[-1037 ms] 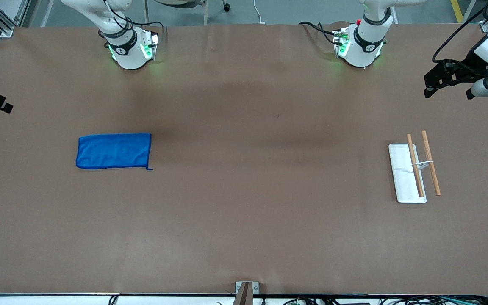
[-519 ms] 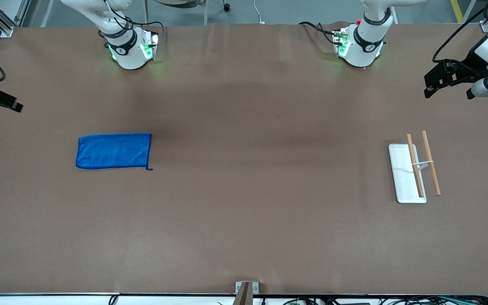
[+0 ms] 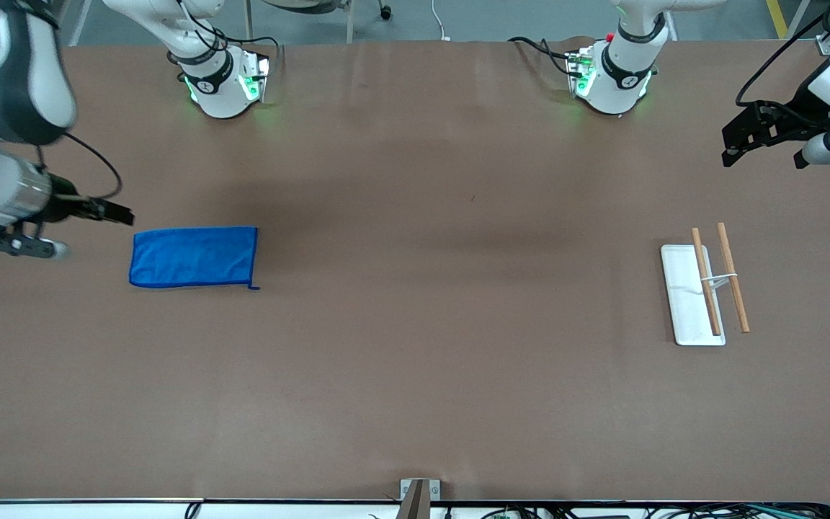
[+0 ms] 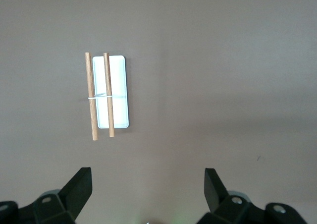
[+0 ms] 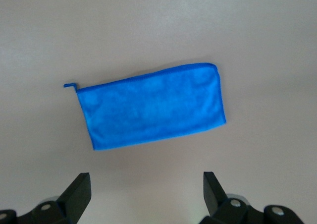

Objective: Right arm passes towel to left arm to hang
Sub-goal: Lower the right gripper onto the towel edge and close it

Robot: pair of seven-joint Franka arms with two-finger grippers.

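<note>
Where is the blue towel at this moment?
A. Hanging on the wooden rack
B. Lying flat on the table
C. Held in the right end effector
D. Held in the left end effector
B: the towel lies flat on the table, and the open right end effector is above it, holding nothing.

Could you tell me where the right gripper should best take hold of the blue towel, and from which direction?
Probably from above, at the short edge toward the right arm's end of the table. The towel lies flat, so open fingers of the right gripper should pinch down there.

Both grippers' fingers (image 5: 79, 192) apart, aloft.
</note>
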